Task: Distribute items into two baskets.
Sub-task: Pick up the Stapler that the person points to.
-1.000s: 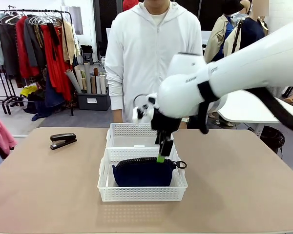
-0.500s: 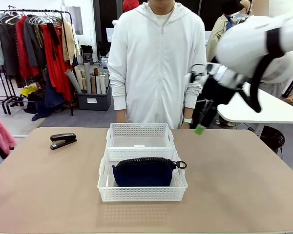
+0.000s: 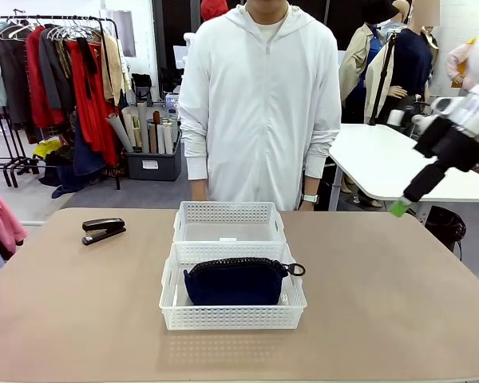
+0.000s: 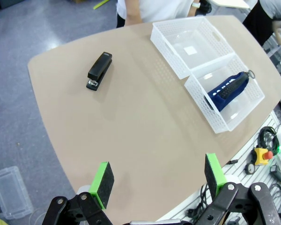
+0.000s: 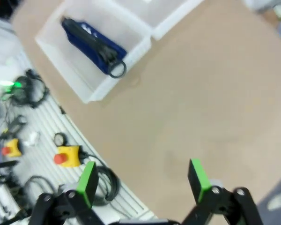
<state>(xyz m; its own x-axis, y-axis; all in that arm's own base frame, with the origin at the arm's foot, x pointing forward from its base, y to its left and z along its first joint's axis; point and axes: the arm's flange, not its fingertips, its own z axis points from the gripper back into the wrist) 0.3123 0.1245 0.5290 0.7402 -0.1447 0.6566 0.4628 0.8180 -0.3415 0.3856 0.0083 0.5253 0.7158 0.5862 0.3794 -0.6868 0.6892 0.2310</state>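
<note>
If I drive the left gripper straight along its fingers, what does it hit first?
Most likely bare table, between the stapler and the two baskets. The open left gripper points down at that patch with nothing visible in between, though depth is hard to judge.

I count two white plastic rectangular baskets with lattice walls on my feed: the near basket [image 3: 231, 317] and the far basket [image 3: 229, 209]. One navy blue soft fabric pouch [image 3: 233, 281], with one ring pull [image 3: 296, 270] on its zipper. One black desk stapler [image 3: 104, 230]. One beige tabletop [image 3: 383, 303]. Two black grippers on my side, the left gripper [image 4: 158, 176] and the right gripper [image 5: 143, 178], with two green pads [image 4: 103, 179] apiece, so four pads. One person in a white hooded jacket [image 3: 259, 104] across from me, wearing one wristwatch [image 3: 306, 198].
</note>
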